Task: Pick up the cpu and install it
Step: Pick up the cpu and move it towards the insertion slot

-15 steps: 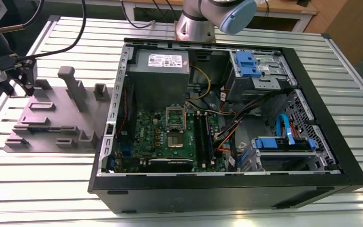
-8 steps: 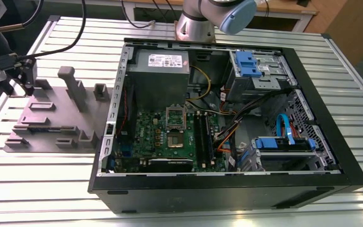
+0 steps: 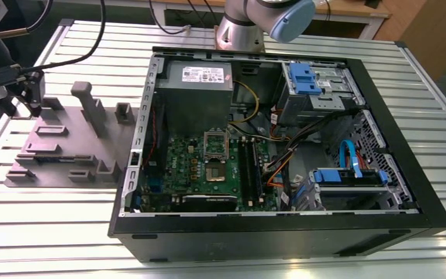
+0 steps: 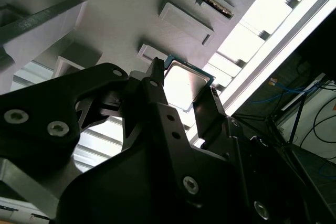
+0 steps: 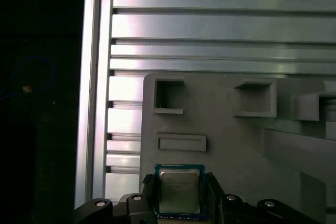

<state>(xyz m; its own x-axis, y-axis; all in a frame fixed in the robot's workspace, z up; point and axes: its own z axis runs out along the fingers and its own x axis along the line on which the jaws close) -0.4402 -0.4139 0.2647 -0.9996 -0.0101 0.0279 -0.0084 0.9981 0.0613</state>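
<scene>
Two black fingers (image 5: pixel 148 191) of the gripper (image 5: pixel 180 196) clasp opposite edges of the cpu (image 5: pixel 179 191) in the first wrist view, the jaws drawn in to just its width and the silver-grey lid and thin dark rim showing between them. The cpu is held above one corner of a grey fixture plate (image 5: pixel 236 145) moulded with rectangular pockets and raised blocks. It is raised clear of the plate. The plate lies on a slatted aluminium table (image 5: pixel 210 24). In the second wrist view the cpu (image 4: pixel 185 83) catches the light between the same two fingers, one of them (image 4: pixel 157 95) overlapping its edge, with the plate's pale pockets beyond. In the exterior view the gripper (image 3: pixel 31 106) hangs over the plate's far corner at the exterior view's left, well apart from an open desktop computer case (image 3: pixel 409 192) lying on its side towards the exterior view's right. Inside the case are a green motherboard (image 3: pixel 178 174) with its processor socket (image 3: pixel 213 170) near the middle, black memory slots (image 3: pixel 246 165) just beside the socket, a grey power supply (image 3: pixel 195 78) and two blue drive brackets (image 3: pixel 312 78) (image 3: pixel 351 177). The silver arm base (image 3: pixel 238 35) stands on the table behind the case.
</scene>
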